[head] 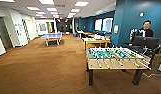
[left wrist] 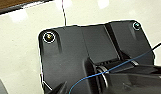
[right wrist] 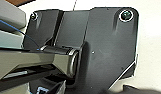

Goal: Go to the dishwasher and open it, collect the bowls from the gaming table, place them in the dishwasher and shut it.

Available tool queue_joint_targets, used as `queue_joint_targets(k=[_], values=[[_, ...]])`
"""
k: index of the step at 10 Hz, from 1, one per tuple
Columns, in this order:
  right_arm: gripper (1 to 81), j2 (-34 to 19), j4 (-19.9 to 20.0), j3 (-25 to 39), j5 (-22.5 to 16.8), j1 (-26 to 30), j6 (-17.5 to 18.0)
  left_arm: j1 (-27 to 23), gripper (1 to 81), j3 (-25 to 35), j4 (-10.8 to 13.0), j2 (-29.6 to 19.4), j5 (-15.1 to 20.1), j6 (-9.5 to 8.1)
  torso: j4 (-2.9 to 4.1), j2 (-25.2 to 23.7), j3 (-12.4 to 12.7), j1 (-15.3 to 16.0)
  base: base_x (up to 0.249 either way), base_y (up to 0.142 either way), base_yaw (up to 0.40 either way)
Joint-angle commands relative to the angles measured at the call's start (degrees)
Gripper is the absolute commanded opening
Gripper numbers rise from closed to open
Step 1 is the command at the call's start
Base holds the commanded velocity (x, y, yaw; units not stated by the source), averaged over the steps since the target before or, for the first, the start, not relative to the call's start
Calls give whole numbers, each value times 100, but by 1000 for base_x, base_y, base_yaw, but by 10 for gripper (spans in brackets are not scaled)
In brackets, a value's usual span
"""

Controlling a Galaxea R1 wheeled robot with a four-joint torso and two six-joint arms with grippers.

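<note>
- Head view: open office floor with brown carpet (head: 46,67).
- A foosball table (head: 116,58) with green field and rods stands near, on the right; it blocks that side.
- Behind it, a yellow-framed table (head: 96,42), possibly the gaming table; no bowls can be made out on it.
- A blue ping-pong table (head: 52,37) stands well apart, ahead on the left.
- A person (head: 146,30) stands behind a dark monitor (head: 146,42) at far right.
- Grippers: finger state cannot be told.
</note>
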Motion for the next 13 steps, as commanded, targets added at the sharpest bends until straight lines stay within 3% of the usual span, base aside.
queue_joint_targets(k=[1, 13], values=[[811, -34, -47, 11, -331, 265, -26, -313, 811, -13, -16, -28, 269, 4, 0, 0, 0, 0, 0, 0, 0], [811, -7, -56, 11, -323, 239, -26, -313, 811, -13, -16, -28, 269, -5, 0, -2, 2, -11, 87, 0, 0]])
